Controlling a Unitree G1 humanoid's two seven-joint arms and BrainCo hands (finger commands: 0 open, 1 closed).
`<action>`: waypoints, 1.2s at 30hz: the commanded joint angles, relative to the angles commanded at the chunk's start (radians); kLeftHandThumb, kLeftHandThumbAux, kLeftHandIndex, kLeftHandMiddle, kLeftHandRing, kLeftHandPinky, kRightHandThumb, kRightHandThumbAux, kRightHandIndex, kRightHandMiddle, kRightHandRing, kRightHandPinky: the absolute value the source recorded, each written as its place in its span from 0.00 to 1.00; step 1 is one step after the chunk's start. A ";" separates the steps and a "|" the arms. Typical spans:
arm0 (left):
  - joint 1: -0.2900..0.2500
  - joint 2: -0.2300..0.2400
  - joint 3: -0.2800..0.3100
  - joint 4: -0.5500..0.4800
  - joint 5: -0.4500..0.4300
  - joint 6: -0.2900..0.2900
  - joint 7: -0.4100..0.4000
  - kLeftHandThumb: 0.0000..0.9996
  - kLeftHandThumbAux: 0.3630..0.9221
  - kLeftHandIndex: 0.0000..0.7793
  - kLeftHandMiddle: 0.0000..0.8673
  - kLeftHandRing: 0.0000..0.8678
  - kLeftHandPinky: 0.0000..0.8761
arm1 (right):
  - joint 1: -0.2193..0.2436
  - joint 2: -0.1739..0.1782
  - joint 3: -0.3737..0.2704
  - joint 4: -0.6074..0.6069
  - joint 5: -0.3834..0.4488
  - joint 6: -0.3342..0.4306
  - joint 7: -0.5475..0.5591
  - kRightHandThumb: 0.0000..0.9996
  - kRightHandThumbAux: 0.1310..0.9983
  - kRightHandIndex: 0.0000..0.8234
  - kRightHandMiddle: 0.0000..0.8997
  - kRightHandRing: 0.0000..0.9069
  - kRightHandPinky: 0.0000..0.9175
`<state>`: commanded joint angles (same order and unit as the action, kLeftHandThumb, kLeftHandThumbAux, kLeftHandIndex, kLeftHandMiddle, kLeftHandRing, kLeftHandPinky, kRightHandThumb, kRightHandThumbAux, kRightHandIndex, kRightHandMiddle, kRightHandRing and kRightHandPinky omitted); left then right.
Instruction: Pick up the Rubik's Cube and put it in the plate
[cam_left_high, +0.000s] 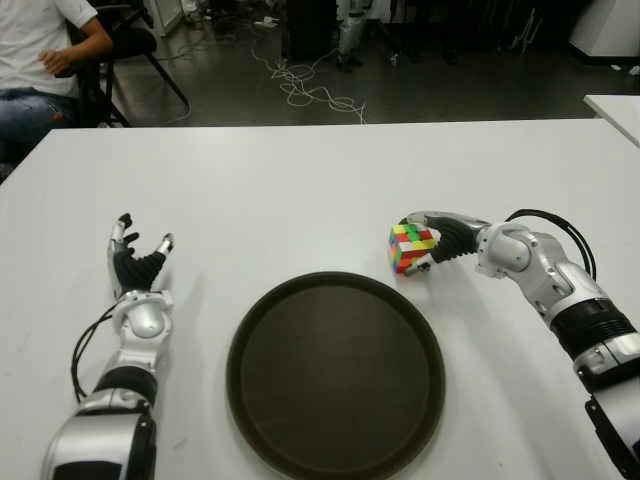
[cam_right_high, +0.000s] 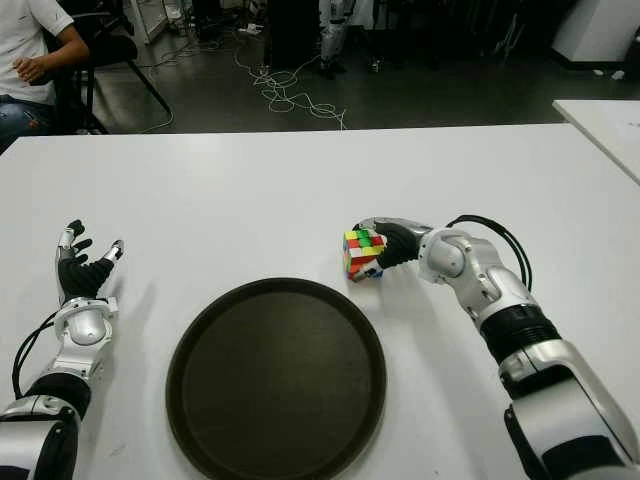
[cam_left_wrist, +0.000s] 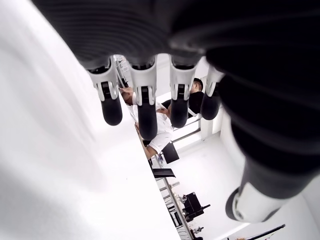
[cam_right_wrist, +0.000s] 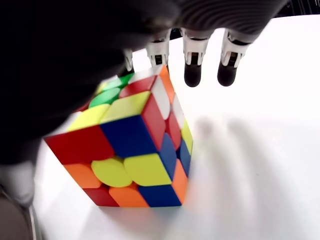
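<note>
A white table (cam_left_high: 300, 190) carries a round dark plate (cam_left_high: 335, 375) at its near middle, with the Rubik's Cube (cam_left_high: 411, 247) standing on the tabletop just beyond the plate's far right rim, outside it. The right hand (cam_left_high: 437, 238) reaches in from the right and sits against the cube, fingers (cam_right_wrist: 192, 65) extended past its top far edge and not clenched, so a firm grasp cannot be told. The left hand (cam_left_high: 137, 265) shows left of the plate, fingers spread and empty.
</note>
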<state>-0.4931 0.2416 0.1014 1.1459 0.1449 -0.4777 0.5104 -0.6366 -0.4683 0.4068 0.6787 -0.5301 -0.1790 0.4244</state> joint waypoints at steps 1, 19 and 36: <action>0.000 0.001 0.000 0.001 0.000 0.001 -0.002 0.42 0.65 0.12 0.16 0.17 0.18 | 0.000 0.000 0.000 -0.001 0.000 0.001 0.000 0.00 0.49 0.00 0.00 0.00 0.00; 0.001 0.001 0.004 0.008 0.000 -0.013 0.004 0.42 0.62 0.13 0.17 0.18 0.18 | -0.004 -0.001 0.011 0.011 -0.023 0.009 -0.010 0.00 0.52 0.00 0.00 0.00 0.00; -0.002 0.000 0.001 0.008 0.004 -0.008 0.009 0.43 0.62 0.13 0.16 0.19 0.23 | -0.008 0.000 0.003 0.003 -0.013 0.001 -0.005 0.00 0.48 0.00 0.00 0.00 0.01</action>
<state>-0.4948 0.2415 0.1021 1.1539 0.1487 -0.4855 0.5195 -0.6449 -0.4682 0.4100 0.6814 -0.5427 -0.1778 0.4199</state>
